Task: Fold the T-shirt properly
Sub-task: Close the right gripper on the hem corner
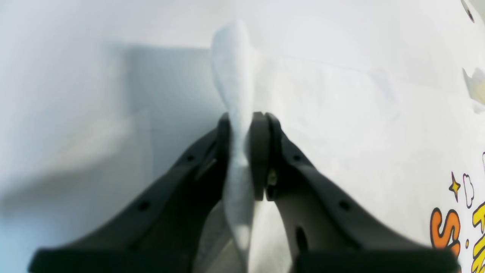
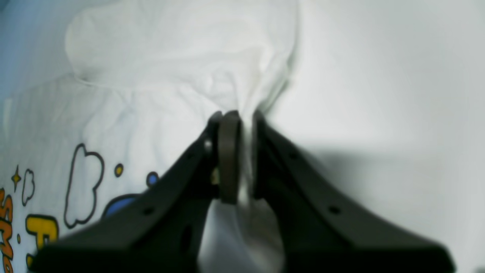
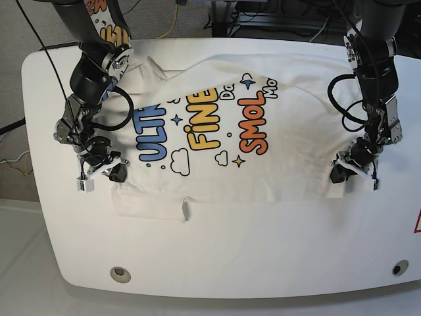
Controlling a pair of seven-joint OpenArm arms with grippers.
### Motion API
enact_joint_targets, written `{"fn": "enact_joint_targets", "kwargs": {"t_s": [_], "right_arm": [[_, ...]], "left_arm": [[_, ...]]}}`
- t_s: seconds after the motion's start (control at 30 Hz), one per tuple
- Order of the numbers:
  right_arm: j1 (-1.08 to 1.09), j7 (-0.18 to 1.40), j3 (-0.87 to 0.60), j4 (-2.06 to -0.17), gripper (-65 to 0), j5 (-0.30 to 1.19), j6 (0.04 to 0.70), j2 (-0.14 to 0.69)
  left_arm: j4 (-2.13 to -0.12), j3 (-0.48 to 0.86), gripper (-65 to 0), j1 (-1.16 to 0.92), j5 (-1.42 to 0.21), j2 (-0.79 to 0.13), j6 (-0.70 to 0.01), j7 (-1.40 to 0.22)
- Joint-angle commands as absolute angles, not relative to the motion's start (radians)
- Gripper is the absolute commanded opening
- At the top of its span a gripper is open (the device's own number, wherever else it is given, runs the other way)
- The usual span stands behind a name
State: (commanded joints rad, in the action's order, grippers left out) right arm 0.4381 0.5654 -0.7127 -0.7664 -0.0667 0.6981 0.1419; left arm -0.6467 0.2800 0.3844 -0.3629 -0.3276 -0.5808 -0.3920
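Large white short-sleeved cotton T-shirt (image 3: pixel 230 125) with the blue, yellow and orange cartoon print lies print-up across the white rounded table (image 3: pixel 230 263), mostly flat; collar end toward the base view's left, where a sleeve (image 3: pixel 148 205) sticks out below the body.

Left gripper (image 1: pixel 246 151), on the base view's right: black jaws pressed together on a thin ridge of white cloth, which stands up between the pads and runs away from the camera; orange and yellow lettering at the right edge of the left wrist view. In the base view this arm comes down from the far right corner, elbow bent, black cable looped beside it, gripper (image 3: pixel 343 172) low at the shirt's right edge.

Right gripper (image 2: pixel 237 151), on the base view's left: jaws clamped on a bunched fold of the shirt, cloth puckered and rucked up just ahead of the tips; blue and yellow print to the left in the wrist view. The arm drops from the far left corner, wrist angled inward, gripper (image 3: pixel 112 170) at the shirt's left edge.

Both grippers sit low at table level, well apart, one on each side edge.
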Motion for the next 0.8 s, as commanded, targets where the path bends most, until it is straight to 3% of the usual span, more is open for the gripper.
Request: {"fn": "enact_joint_targets", "kwargs": {"t_s": [0.57,0.8], "right_arm": [[0.499,0.641,-0.71,-0.768,-62.7,-0.068,0.698,0.147],[0.489,0.684,-0.667,-0.885,-62.7,-0.064,0.698,0.142]], "left_arm": [[-0.713,0.272,-60.1,0.384,-0.363,-0.326,-0.581,-0.397],[-0.779,0.208,-60.2,0.39,-0.363,-0.326,-0.578,-0.397]]}}
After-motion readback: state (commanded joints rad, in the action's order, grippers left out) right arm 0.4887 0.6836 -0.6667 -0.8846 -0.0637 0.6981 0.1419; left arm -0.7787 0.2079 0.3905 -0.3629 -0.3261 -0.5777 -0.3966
